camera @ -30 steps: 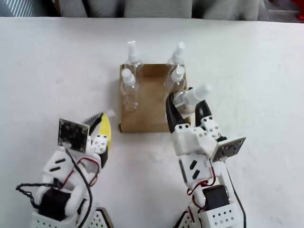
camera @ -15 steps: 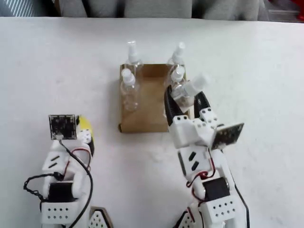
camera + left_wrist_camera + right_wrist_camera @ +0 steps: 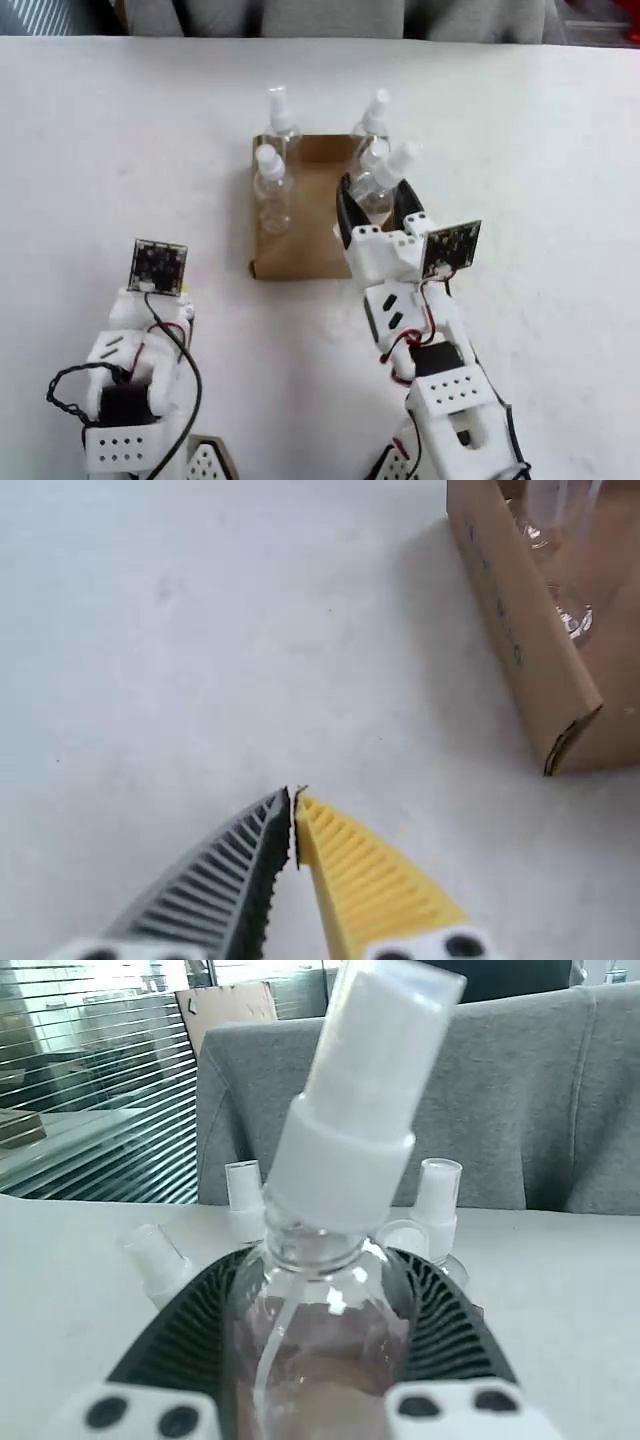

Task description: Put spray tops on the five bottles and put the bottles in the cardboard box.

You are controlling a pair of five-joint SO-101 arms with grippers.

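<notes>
Held bottle: your clear bottle (image 3: 380, 183) sits between the fingers of the right tool, over the right side of the cardboard box. It is tilted, with its neck leaning away from the arm. You cannot tell whether its base touches the box floor.
Spray top: a white spray top (image 3: 358, 1110) is on the held bottle's neck, clear of the fingers.
Right tool: your right tool (image 3: 375, 198) is clamped on the bottle's body. The two black ribbed fingers (image 3: 185, 1335) press against opposite sides of it, just below the shoulder.
Right arm: it is stretched forward from the near edge of the worktop, with the wrist over the box's near-right corner.
Cardboard box: the open cardboard box (image 3: 305, 245) lies mid-worktop, directly ahead of the right arm.
Other bottles: the left inner bottle (image 3: 271, 190) and right inner bottle (image 3: 367, 160) stand upright in the box, tops on. The far-left bottle (image 3: 280, 118) and far-right bottle (image 3: 372, 118) stand at the box's far edge; you cannot tell whether they are inside it.
Left tool: your left tool (image 3: 293, 815) holds nothing. Its grey and yellow fingers meet at the tips, pointing down at bare worktop (image 3: 200, 630), apart from the box's near-left corner.
Left arm: the left arm (image 3: 135, 345) is folded back near the worktop's front edge.
</notes>
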